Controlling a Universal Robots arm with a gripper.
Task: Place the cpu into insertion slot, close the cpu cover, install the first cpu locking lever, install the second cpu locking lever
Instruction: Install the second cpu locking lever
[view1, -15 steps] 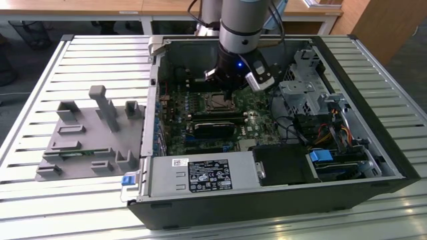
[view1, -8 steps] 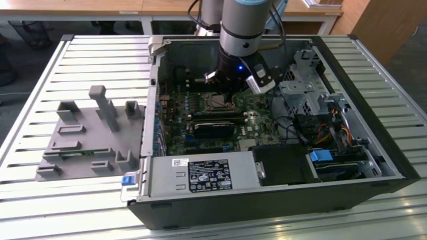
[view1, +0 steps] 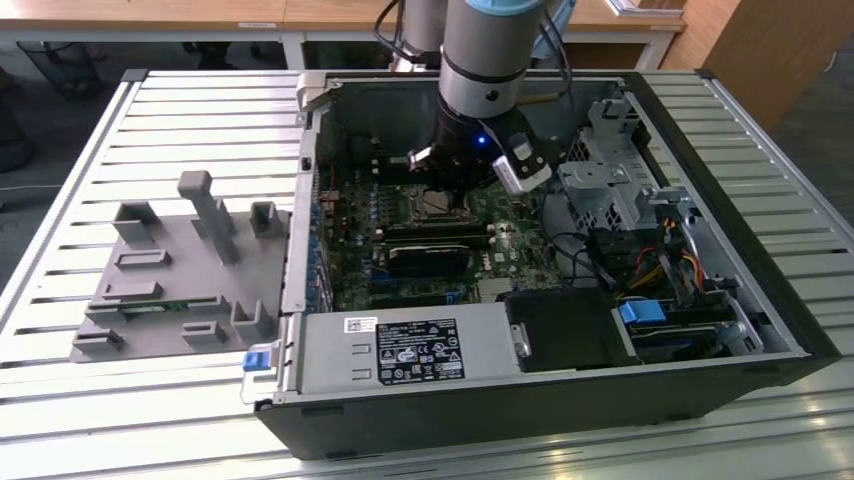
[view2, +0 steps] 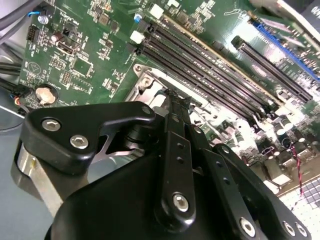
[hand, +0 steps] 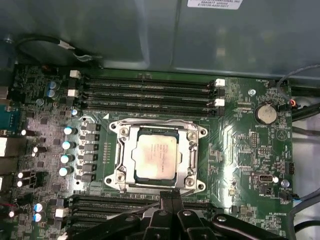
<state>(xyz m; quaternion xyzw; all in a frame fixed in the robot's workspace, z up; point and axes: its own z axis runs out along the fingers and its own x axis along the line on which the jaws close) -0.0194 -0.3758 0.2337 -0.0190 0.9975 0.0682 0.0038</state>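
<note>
Inside the open computer case we hover our closed, empty gripper at the frame's bottom centre, just beside the cpu cover, which lies shut over the cpu.

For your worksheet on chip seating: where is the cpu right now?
In the first wrist view the cpu lies in the slot on the green board, between the two banks of long black memory slots.

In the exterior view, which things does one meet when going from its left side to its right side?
Grey plastic fixture → green motherboard with the gripper above it → silver drive cage → blue latch.
</note>
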